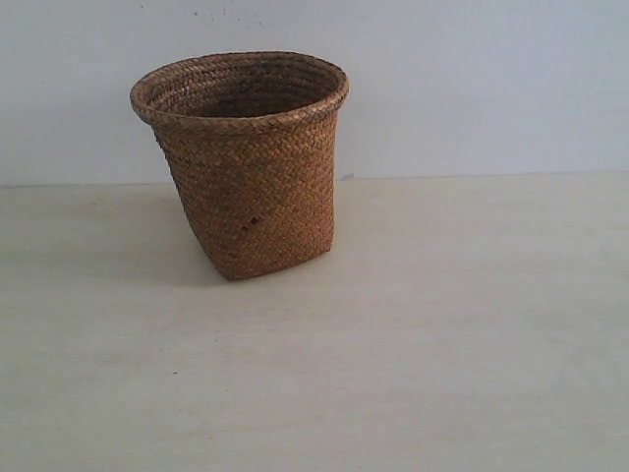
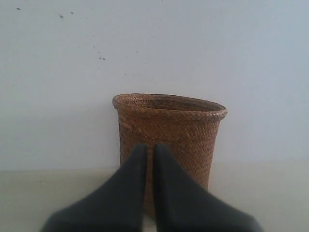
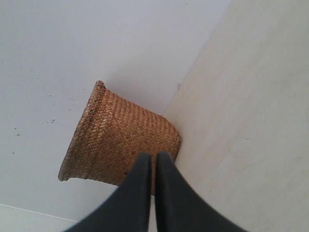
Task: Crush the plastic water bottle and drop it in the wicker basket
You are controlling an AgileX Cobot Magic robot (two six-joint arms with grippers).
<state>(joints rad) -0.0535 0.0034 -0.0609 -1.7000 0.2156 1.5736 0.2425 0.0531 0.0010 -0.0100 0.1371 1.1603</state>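
The wicker basket (image 1: 257,192) stands upright on the pale table (image 1: 452,334), left of middle in the exterior view and seemingly close to the wall (image 1: 491,79). Only its upper inner side shows; its floor is hidden, so its contents cannot be told. Wide tabletop stretches in front and to the right. The left gripper (image 2: 149,149) and right gripper (image 3: 153,157) are clenched on nothing, with their bases cut off by the frame edge.

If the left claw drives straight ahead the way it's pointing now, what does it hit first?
Probably the wicker basket: the shut left claw points at its woven side wall, though depth is unclear.
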